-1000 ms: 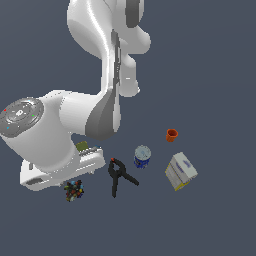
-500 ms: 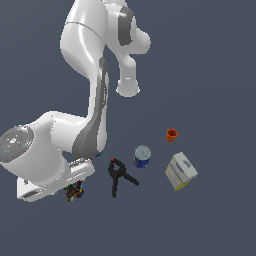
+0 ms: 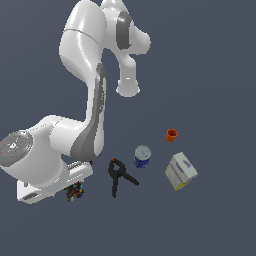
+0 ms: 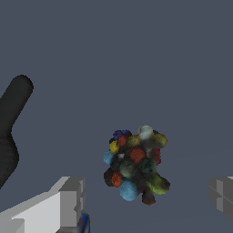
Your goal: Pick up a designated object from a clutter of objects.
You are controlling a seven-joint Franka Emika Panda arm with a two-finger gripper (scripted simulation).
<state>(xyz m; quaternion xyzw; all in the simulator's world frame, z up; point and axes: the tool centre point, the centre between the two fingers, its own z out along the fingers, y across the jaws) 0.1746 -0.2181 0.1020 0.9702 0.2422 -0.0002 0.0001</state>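
We see the white Panda arm (image 3: 85, 130) bent low over the dark grey desk (image 3: 215, 75), its wrist covering the exterior view's lower left, jaws (image 4: 145, 200) spread wide with one grey fingertip (image 4: 68, 200) on each side of the small dark lumpy cluster speckled red, yellow, green and blue (image 4: 135, 164), not touching it. Toward the exterior view's right of that cluster (image 3: 75, 191) we have the black clamp with red tip (image 3: 118, 176), blue-and-white can (image 3: 142, 156), small orange cup (image 3: 171, 135), then white box with blue print, all apart.
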